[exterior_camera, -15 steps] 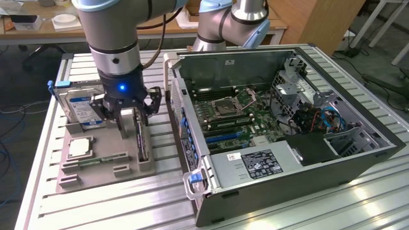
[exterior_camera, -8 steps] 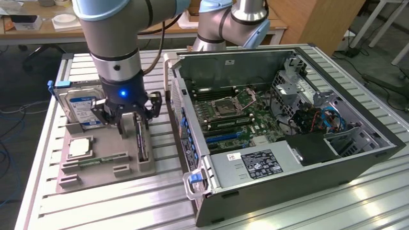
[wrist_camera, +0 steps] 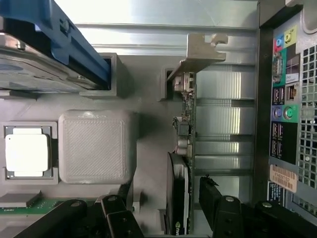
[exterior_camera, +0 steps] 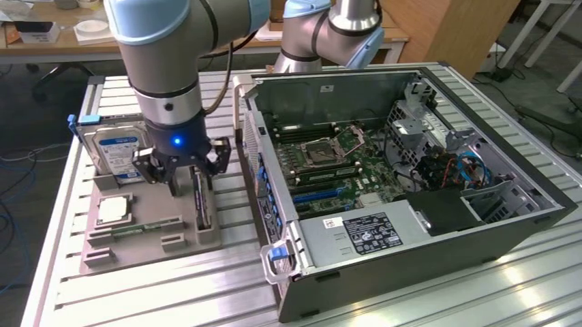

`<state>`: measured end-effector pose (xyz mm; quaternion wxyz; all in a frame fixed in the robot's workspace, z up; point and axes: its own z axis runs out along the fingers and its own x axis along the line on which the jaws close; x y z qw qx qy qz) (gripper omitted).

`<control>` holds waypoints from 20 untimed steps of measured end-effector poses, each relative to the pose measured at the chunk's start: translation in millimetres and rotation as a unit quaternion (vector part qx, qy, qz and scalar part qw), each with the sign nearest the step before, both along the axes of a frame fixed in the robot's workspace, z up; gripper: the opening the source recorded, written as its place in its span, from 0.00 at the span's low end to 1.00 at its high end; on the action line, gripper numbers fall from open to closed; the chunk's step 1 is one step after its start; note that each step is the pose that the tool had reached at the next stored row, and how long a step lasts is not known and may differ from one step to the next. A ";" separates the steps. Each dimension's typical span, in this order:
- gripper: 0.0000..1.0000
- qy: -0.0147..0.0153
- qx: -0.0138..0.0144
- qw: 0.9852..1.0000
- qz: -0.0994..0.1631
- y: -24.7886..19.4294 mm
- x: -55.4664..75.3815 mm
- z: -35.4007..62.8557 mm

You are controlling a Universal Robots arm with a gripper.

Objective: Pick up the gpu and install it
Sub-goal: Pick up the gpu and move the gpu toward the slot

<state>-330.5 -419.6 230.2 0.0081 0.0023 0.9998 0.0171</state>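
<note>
Jaws spread wide, the gripper [exterior_camera: 187, 182] straddles the gpu [exterior_camera: 201, 204], standing on edge in the holder tray [exterior_camera: 146, 255] beside the open computer case [exterior_camera: 409, 269]; it is not yet gripped, lifted or installed.

Robotics lab; UR arm [exterior_camera: 163, 68], alu-slat bench [exterior_camera: 182, 293], open PC case [exterior_camera: 427, 262]; wooden desk [exterior_camera: 54, 46], floor cables [exterior_camera: 532, 102] in bkgd.

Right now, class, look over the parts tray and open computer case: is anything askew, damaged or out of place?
Nothing stands out. The gpu and hard drive stand on edge in their tray slots, the processor lies flat and the memory stick stands on edge in theirs, and the open pincer sits over the gpu.
</note>
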 end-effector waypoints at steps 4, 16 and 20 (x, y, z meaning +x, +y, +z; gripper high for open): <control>0.65 0.000 0.000 1.000 0.000 0.0 0.0 -7.4; 0.65 0.000 0.000 1.000 0.000 -0.1 4.7 -17.0; 0.65 0.000 0.000 1.000 0.000 -0.1 4.7 -17.0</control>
